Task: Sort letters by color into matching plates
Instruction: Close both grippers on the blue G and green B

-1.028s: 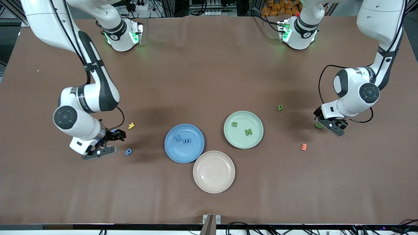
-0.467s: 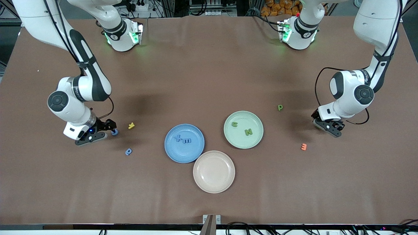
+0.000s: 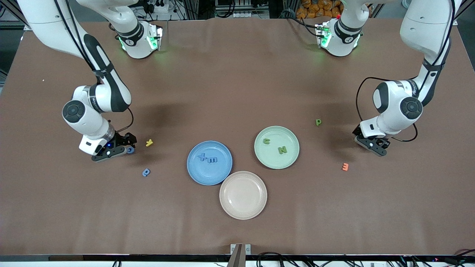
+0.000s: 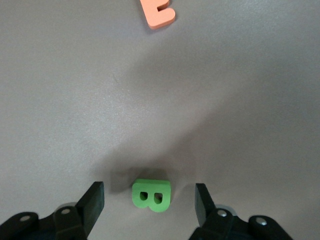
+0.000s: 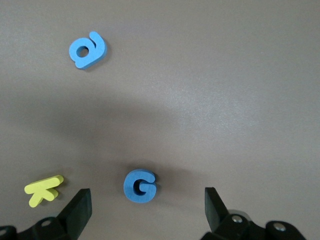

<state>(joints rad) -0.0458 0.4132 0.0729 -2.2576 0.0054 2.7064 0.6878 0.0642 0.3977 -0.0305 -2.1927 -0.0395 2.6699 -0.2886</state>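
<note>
My left gripper (image 4: 149,202) is low over the table near the left arm's end, open, with a green letter B (image 4: 151,195) lying between its fingers and touching neither. In the front view this gripper (image 3: 372,145) hides the B. My right gripper (image 5: 146,205) is open above a blue letter G (image 5: 140,186), also untouched, near the right arm's end (image 3: 120,146). The blue plate (image 3: 207,175) holds two blue letters (image 3: 202,156). The mint green plate (image 3: 275,160) holds two green letters (image 3: 282,150). A green P (image 3: 318,121) and a blue letter (image 3: 146,172) lie loose on the table.
A beige plate (image 3: 243,195) touches the blue plate on the side nearer the front camera. A yellow letter (image 3: 149,142) lies beside the blue G (image 3: 130,150). An orange E (image 3: 345,167) lies nearer the camera than my left gripper.
My right gripper moved away from the front camera and came down toward the blue G. My left gripper dropped over the green B, hiding it in the front view, and its fingers narrowed a little.
</note>
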